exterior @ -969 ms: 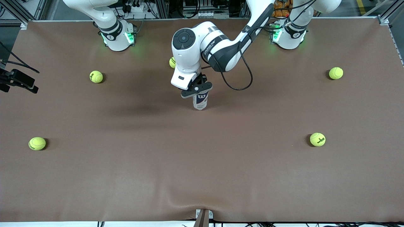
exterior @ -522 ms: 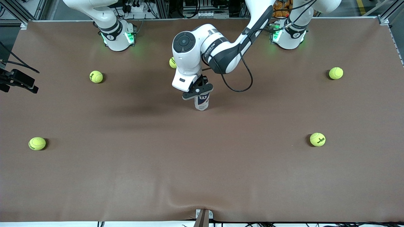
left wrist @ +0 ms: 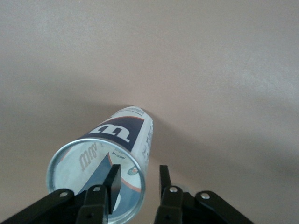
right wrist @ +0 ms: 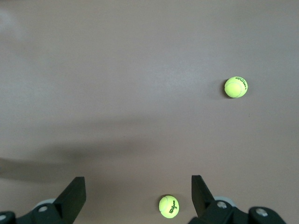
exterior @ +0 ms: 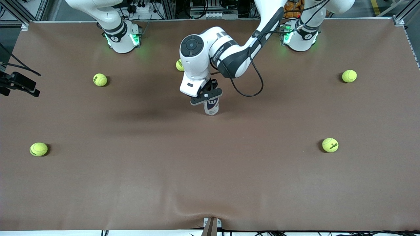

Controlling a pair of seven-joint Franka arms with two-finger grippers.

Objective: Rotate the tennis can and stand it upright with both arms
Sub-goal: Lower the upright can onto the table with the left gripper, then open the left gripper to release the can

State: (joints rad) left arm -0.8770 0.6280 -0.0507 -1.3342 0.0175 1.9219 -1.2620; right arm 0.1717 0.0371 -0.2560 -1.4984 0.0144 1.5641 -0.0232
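Observation:
The tennis can (exterior: 211, 107) stands upright on the brown table near its middle, with the navy band and white "W" facing the front camera. My left gripper (exterior: 206, 96) is just above the can's open top. In the left wrist view the can (left wrist: 126, 135) shows its metallic rim. The left gripper (left wrist: 138, 168) is open. One finger (left wrist: 112, 179) reaches inside the can and the other stands outside, with the rim wall loose between them. My right gripper (right wrist: 136, 179) hangs wide open over bare table, holding nothing. It is at the left edge of the front view, and that arm waits.
Several yellow-green tennis balls lie scattered on the table: one (exterior: 179, 65) close by the can toward the bases, others (exterior: 100, 79) (exterior: 349, 76) (exterior: 330, 145) farther out. The right wrist view shows two balls (right wrist: 236, 87) (right wrist: 168, 206). My black right gripper shows at the table's edge.
The left gripper's fingers have parted from the can's rim. The hand and can shifted slightly toward the left arm's end of the table. The right arm has not moved.

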